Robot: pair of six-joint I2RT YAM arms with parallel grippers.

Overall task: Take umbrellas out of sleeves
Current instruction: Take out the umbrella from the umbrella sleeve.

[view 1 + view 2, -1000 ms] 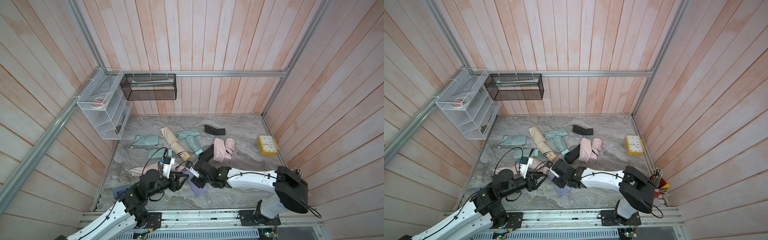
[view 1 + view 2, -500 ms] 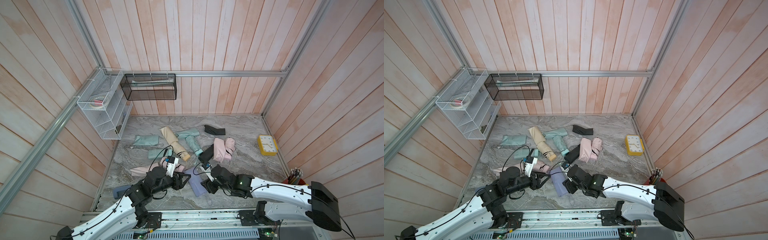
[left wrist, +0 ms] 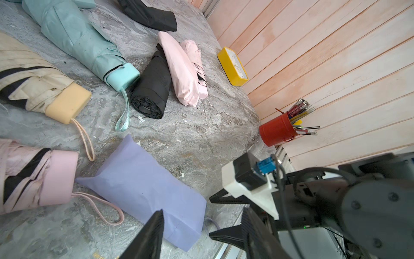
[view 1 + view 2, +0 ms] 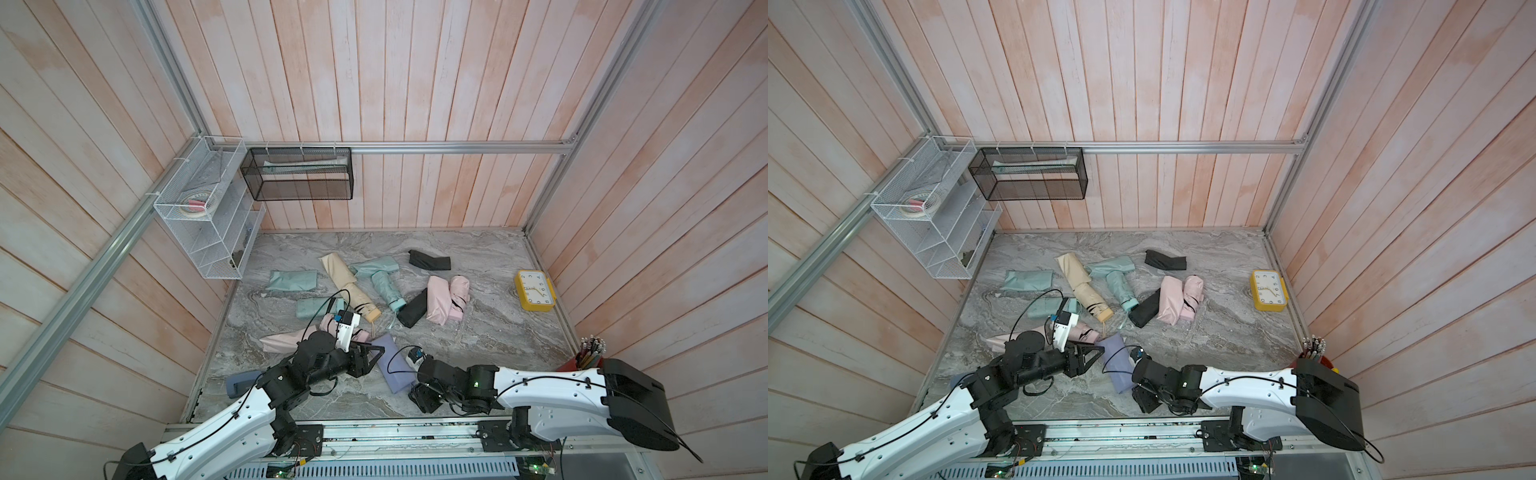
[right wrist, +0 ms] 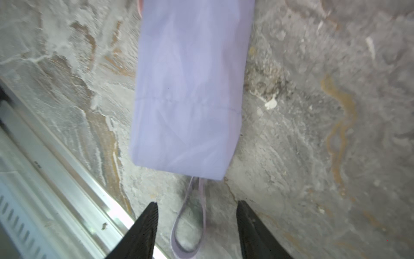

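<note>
Since a second ago the right gripper (image 5: 197, 204) has pulled back from the middle of the desk (image 4: 478, 340) toward its front edge, and now sits at the near end of the lavender sleeve (image 4: 395, 376). Its jaws are spread apart and grip nothing; a lavender wrist cord (image 5: 204, 210) trailing from the sleeve's mouth lies looped between them. The sleeve lies plump on the desk close to the front edge, angled away from it. The left gripper (image 4: 369, 358) hovers just beside the sleeve's far end, jaws released and empty. A pink umbrella (image 3: 60, 177), out of its sleeve, rests just beside that far end. A mint umbrella (image 4: 384, 289), a cream umbrella (image 4: 361, 301) and a black umbrella (image 4: 413, 309) lie near the desk's middle. A yellow clock (image 4: 535, 290) sits by the right edge; a red pencil cup (image 3: 276, 131) stands at the front right corner.
</note>
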